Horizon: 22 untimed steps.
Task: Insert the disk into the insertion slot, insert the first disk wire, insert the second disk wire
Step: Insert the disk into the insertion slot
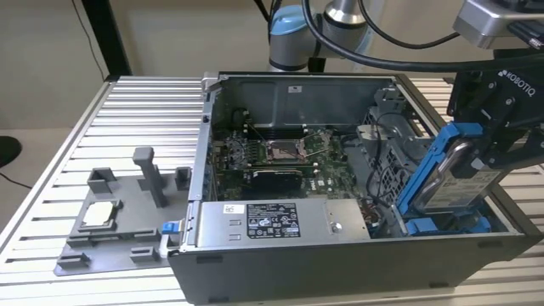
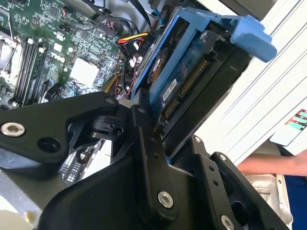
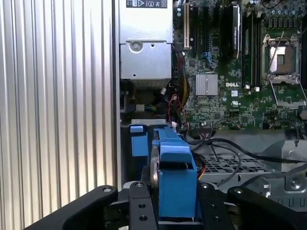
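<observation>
The black gripper (image 1: pixel 486 160) clamps the flat silver hard drive (image 1: pixel 449 190) in its bright blue plastic carrier. The drive stands steeply tilted over the grey perforated metal drive bay (image 1: pixel 422 226), inside the open grey computer case (image 1: pixel 340 264).

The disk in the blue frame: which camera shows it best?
The exterior view: the disk shows its silver face and blue carrier, tilted, clamped by the gripper. The second wrist view shows its underside and connector edge; the first wrist view sees it end-on.
</observation>
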{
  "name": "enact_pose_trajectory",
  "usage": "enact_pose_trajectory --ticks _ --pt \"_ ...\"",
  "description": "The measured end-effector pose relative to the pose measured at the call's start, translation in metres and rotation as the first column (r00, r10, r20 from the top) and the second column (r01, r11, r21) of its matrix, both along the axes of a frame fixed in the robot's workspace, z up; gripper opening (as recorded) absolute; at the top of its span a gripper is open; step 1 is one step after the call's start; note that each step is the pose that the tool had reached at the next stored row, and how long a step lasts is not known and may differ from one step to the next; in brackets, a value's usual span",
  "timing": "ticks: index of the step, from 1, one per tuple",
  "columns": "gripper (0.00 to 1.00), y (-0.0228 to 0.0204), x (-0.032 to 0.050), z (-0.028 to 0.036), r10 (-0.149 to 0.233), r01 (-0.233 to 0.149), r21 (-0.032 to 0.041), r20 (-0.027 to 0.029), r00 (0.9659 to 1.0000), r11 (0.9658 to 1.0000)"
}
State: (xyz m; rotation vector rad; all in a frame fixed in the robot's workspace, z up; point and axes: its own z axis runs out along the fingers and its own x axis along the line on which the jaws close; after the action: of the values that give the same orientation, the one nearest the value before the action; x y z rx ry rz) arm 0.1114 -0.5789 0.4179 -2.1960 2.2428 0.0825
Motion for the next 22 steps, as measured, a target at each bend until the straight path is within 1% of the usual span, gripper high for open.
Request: enact_pose_trajectory --ticks 2,4,6,9,10,11,12,15,19,22 --pt "0.00 0.0000 0.0003 0.0041 0.001 -0.001 0.0045 0.0000 1.0000 1.0000" --pt "0.00 0.0000 0.0002 0.0092 0.001 -0.001 0.0030 -0.0010 1.0000 1.0000" --pt "0.00 -0.0001 0.0000 0.0093 0.001 -0.001 0.0067 -0.0010 1.0000 1.0000" --pt "0.00 -0.0001 -0.0001 0.0089 0.001 -0.001 0.0085 -0.0010 1.0000 1.0000" --pt "0.00 -0.0005 0.0000 0.0085 0.001 -0.001 0.0101 -0.0010 1.0000 0.9999" --pt "0.00 -0.0013 0.0000 0.0081 0.001 -0.001 0.0141 -0.0010 1.0000 0.9999" --pt "0.00 -0.0022 0.0002 0.0080 0.001 -0.001 0.0151 -0.0010 1.0000 0.9999" --pt "0.00 -0.0053 0.0008 0.0074 0.001 -0.001 0.0151 -0.0020 1.0000 0.9999" --pt "0.00 -0.0055 0.0009 0.0035 0.001 0.000 0.0162 -0.0021 1.0000 0.9999" --pt "0.00 -0.0056 0.0008 0.0018 0.000 0.000 0.0170 -0.0021 1.0000 0.9999"
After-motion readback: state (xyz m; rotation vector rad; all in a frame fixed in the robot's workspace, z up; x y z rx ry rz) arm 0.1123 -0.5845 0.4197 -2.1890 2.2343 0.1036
